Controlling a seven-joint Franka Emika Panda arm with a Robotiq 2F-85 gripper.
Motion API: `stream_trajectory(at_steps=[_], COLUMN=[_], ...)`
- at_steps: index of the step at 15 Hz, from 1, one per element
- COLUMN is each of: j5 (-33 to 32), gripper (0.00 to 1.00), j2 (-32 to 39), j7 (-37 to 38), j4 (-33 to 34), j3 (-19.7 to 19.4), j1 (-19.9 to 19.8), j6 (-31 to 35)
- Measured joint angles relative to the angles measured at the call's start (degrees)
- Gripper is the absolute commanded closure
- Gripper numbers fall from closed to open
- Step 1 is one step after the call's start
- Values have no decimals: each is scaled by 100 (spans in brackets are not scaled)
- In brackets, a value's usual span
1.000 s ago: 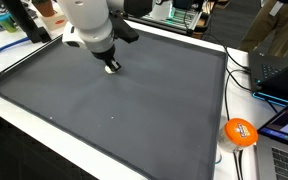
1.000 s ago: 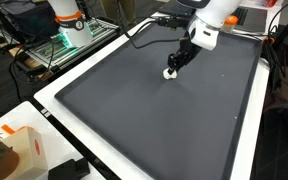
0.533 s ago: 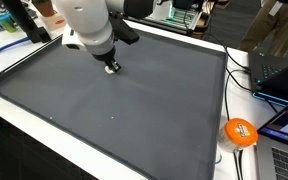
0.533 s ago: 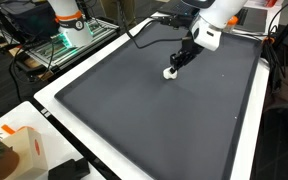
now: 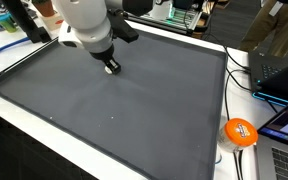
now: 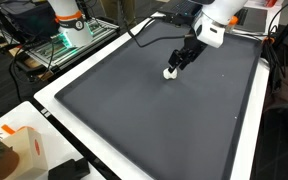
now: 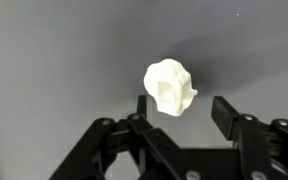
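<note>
One white crumpled lump [image 7: 170, 87] sits off-centre between the gripper's [image 7: 184, 102] spread fingers [image 7: 227, 110]. Closing now could shove it across the grey mat [image 7: 54, 50] rather than pinch it.

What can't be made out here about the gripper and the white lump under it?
- White lump: the wrist view washes it out to a bright blob, and it is too small in both exterior views, so what it is made of is unclear.
- Gripper: the wrist view looks steeply down, so it does not show whether a finger touches the lump.
- Orange object: its print is too small to read in an exterior view.
</note>
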Motion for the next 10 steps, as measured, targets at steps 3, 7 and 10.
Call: stream_trajectory(at_steps=[3, 7, 10], j5=[0, -13, -30], gripper=[0, 0, 0], j2=[-296, -1010, -1074], j7=[-89, -121, -340], j4=[-114, -556, -135], j3=[-1, -1, 8], j1=[-5, -8, -13], j6=[-10, 108, -710])
